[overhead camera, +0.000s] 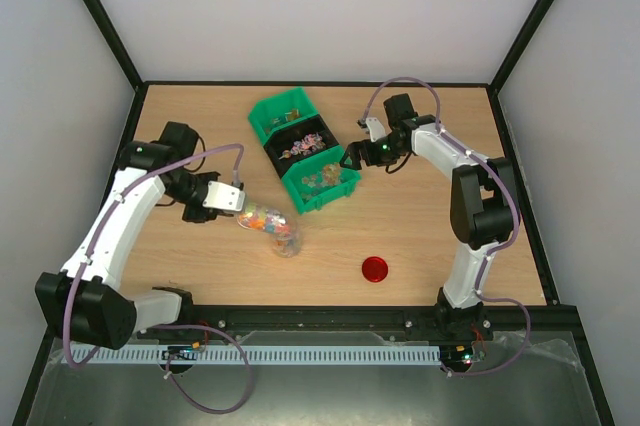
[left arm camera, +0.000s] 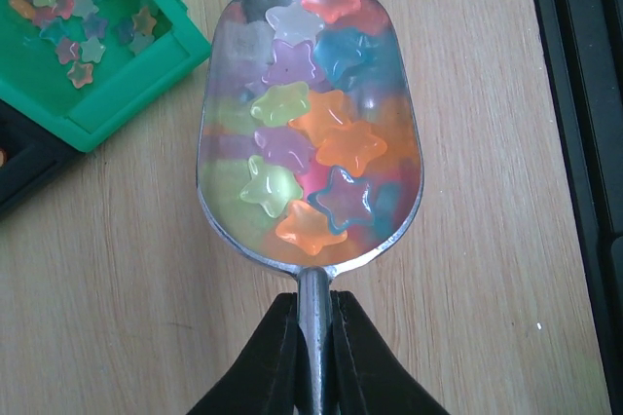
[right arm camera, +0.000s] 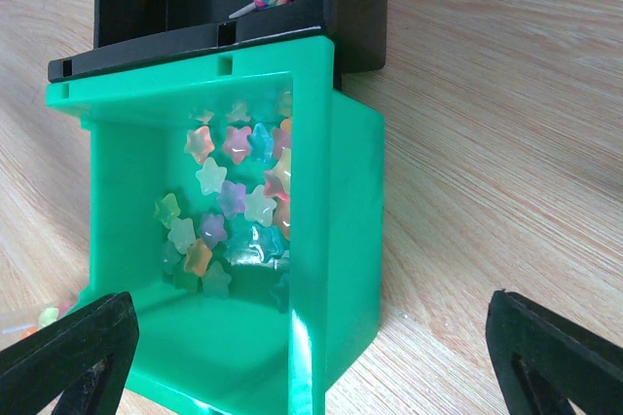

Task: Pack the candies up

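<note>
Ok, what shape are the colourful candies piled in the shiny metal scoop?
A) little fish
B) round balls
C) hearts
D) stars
D: the colourful see-through candies heaped in the shiny metal scoop each have five points, like stars. The left pincer is shut on the scoop's handle.
</note>
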Motion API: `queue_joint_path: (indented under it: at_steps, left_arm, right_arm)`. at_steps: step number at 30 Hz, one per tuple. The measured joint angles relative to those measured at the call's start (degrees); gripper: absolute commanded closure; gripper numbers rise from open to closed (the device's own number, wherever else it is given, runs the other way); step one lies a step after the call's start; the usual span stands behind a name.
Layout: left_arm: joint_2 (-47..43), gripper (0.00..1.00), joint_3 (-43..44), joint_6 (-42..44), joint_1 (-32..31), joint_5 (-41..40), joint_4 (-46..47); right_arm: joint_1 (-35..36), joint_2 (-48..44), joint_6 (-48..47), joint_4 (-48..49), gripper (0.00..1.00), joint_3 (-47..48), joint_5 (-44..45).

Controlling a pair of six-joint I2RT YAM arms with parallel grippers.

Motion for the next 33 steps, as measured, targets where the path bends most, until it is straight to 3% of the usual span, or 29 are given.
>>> queue_joint_path:
  at_steps: [33]
  left_arm:
    - [1.4,0.98,4.0,-2.5,-4.2,-6.9,0.0]
  right_arm:
    - [0.0,0.0,0.2,0.1,0.01,0.0,-0.8]
